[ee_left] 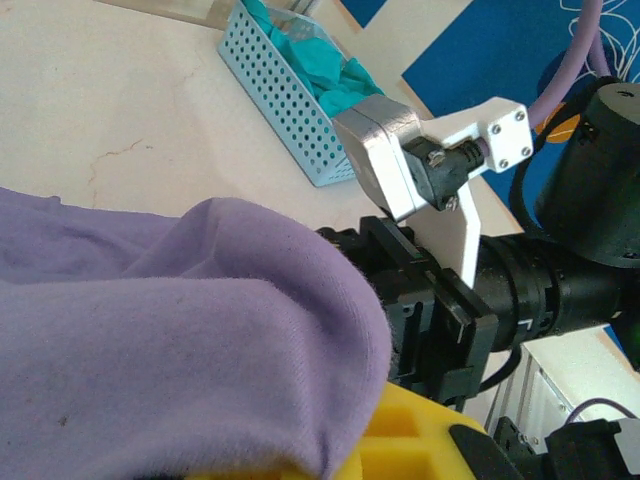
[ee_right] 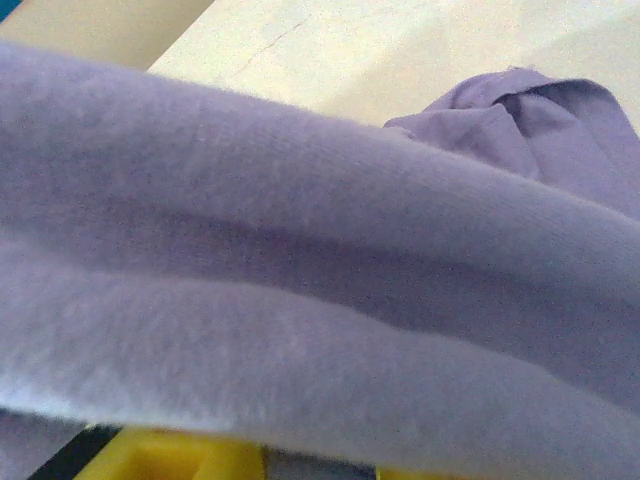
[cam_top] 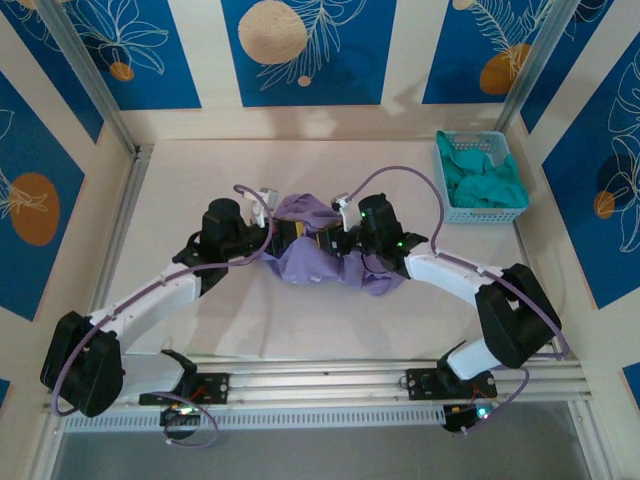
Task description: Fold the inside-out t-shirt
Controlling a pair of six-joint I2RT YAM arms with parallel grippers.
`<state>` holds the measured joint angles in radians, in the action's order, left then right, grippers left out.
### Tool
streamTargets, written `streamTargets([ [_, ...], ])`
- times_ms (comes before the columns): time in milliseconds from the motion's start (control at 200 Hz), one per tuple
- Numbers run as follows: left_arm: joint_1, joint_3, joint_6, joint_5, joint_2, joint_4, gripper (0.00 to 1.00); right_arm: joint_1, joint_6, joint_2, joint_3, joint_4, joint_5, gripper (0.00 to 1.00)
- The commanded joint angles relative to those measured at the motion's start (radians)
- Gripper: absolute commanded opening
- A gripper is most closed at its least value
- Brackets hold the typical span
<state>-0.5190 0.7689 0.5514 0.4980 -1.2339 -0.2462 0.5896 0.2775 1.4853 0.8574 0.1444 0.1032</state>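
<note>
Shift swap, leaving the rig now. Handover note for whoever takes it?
Left pincer: pushed into the t-shirt, with cloth draped over its yellow finger. Can't tell if it is open or shut.
Right pincer: also under cloth, partly open; can't tell if it is closing.
T-shirt: bunched in a heap mid-table, between the two pincers.
Blue basket of teal garments: far right, apart from the shirt.
Done: no fold visible.
Left: spread the shirt flat, then fold it.

Arms angled inward; left claw, right claw close, facing.
</note>
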Motion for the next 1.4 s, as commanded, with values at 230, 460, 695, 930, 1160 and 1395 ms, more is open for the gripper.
streamTargets([
  [230, 0.014, -0.008, -0.097, -0.201, -0.001, 0.128, 0.00, -0.078, 0.047, -0.214, 0.024, -0.064, 0.203, 0.00],
  [460, 0.012, 0.025, -0.166, -0.393, -0.039, 0.220, 0.00, -0.121, 0.205, -0.262, 0.044, -0.093, 0.452, 0.00],
  [695, -0.030, 0.067, -0.236, -0.563, -0.075, 0.359, 0.21, -0.124, 0.444, -0.188, 0.030, 0.086, 0.545, 0.00],
  [930, -0.099, -0.013, -0.251, -0.577, 0.118, 0.353, 0.50, -0.134, 0.507, -0.141, 0.043, 0.094, 0.522, 0.00],
  [1160, -0.177, -0.010, -0.248, -0.300, 0.139, 0.226, 0.51, -0.141, 0.496, -0.133, 0.051, 0.071, 0.520, 0.00],
  [1395, -0.198, 0.063, -0.246, -0.239, -0.011, 0.161, 0.45, -0.145, 0.487, -0.138, 0.046, 0.060, 0.526, 0.00],
])
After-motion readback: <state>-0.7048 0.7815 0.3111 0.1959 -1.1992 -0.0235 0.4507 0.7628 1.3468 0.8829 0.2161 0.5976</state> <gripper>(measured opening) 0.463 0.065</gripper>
